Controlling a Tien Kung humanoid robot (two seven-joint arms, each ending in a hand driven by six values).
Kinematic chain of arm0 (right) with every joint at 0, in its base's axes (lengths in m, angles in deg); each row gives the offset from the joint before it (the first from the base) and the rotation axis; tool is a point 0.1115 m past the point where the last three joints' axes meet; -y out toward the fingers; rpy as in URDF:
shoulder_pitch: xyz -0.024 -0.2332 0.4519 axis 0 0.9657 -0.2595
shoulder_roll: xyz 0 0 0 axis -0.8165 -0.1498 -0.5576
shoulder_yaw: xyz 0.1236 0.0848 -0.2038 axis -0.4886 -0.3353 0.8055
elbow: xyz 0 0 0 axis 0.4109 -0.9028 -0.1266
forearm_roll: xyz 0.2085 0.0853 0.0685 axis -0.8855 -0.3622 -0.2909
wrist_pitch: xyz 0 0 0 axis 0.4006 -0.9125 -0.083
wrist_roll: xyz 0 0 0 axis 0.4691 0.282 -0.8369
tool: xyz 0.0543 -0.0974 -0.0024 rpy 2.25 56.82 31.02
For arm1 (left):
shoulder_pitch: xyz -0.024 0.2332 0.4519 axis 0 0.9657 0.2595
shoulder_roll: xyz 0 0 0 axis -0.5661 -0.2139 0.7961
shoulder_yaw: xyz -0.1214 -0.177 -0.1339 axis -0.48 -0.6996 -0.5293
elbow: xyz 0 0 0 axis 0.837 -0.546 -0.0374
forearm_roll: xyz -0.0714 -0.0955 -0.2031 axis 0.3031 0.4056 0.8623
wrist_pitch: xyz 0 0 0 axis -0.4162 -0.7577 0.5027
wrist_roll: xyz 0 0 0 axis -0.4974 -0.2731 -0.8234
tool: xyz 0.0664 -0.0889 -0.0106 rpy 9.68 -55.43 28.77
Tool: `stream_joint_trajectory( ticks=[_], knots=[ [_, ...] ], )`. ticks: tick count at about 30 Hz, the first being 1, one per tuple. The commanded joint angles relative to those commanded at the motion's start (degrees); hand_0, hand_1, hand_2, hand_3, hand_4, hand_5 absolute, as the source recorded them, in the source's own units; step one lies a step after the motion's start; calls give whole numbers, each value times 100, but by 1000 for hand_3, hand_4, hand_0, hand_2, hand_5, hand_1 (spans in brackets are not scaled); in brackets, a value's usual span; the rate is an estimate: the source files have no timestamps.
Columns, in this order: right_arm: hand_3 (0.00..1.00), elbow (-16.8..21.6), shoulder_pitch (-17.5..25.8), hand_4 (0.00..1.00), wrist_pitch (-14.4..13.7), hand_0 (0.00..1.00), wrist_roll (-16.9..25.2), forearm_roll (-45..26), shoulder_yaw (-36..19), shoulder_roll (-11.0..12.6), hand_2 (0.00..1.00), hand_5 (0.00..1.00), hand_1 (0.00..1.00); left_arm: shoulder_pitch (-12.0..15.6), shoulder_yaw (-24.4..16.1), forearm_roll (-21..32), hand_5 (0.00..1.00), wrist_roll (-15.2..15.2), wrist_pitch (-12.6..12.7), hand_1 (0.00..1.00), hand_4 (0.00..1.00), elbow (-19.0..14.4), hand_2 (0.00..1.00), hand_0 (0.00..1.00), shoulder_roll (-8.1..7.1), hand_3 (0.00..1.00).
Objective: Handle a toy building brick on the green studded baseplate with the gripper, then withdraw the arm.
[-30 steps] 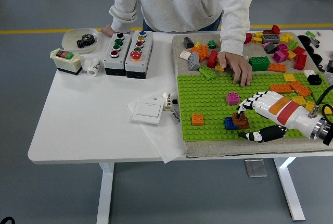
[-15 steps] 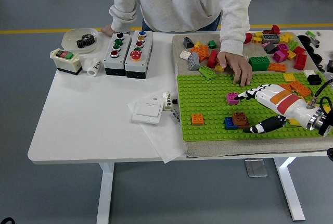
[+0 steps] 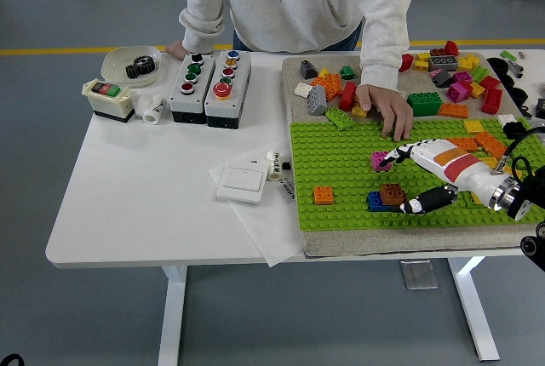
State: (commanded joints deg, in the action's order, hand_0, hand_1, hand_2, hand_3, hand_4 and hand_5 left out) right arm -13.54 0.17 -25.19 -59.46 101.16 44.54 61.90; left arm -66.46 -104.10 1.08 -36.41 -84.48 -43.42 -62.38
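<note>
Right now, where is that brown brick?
In the head view, the brown brick sits on the green baseplate, toward its near edge, stacked partly on top of a blue brick, just left of the robot hand.

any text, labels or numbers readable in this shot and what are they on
Nothing reads clearly.
Small white tag beside the white wall switch: dark print, too blurred to read.
White cylinder by the grey button boxes: a dark mark, too small to read.
Button boxes and the green-and-red switch box: no legible labels.
Bricks and the green baseplate: no print visible.
</note>
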Motion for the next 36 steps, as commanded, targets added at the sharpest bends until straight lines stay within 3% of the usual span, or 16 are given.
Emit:
stream_joint_trajectory(
  ticks=[12,36],
  knots=[
    [599,-294,-13,949,-22,661,-4,-17,37,-80,642,489,587,-31,47,70,599,-3,-3,732,660,-7,747,732,-11,596],
    [563,-401,-1,903,25,631,-12,-98,56,-152,614,534,560,-37,44,53,600,-1,-4,732,661,-9,748,734,-12,596]
  ],
)
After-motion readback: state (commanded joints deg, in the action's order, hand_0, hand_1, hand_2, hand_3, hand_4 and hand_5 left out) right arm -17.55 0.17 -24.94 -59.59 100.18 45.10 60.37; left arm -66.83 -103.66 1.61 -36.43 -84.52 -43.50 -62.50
